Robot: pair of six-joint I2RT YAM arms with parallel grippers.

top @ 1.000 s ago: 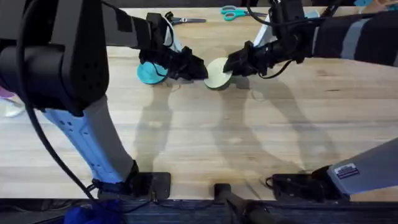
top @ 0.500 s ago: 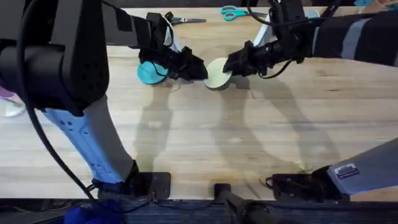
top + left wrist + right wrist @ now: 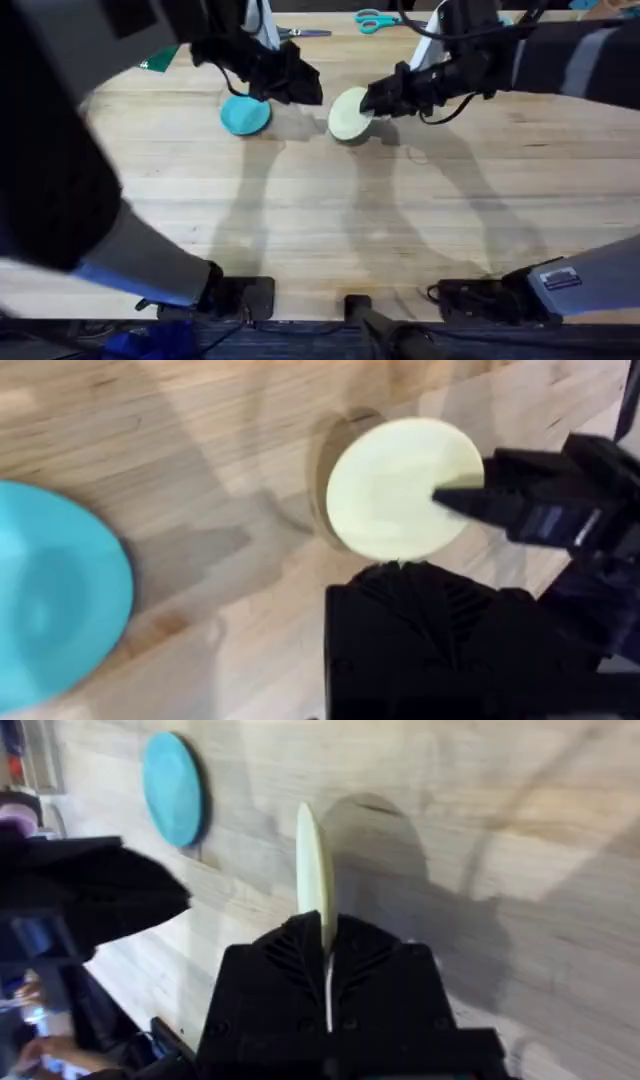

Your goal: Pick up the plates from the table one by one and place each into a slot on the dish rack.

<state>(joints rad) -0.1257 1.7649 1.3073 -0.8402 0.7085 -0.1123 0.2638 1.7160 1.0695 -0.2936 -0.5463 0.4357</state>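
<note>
A pale yellow plate [image 3: 347, 114] is held off the wooden table [image 3: 330, 220], near the middle of its far half, and casts a shadow on the planks below. The right gripper [image 3: 372, 100] has its two black fingers pinched on the plate's rim; in the right wrist view the plate [image 3: 315, 880] shows edge-on, rising straight out from between the closed fingers [image 3: 300, 960]. In the left wrist view the same plate [image 3: 405, 488] shows its round face, with the right gripper [image 3: 470, 490] clamped on one side.

A turquoise plate [image 3: 245, 114] lies flat on the table to the left of the yellow one, well apart from it. The left gripper [image 3: 300, 88] hangs above the table between the two plates, nearer the turquoise one and touching neither; its fingers are closed.

Scissors with turquoise handles [image 3: 376, 20] lie at the table's far edge.
</note>
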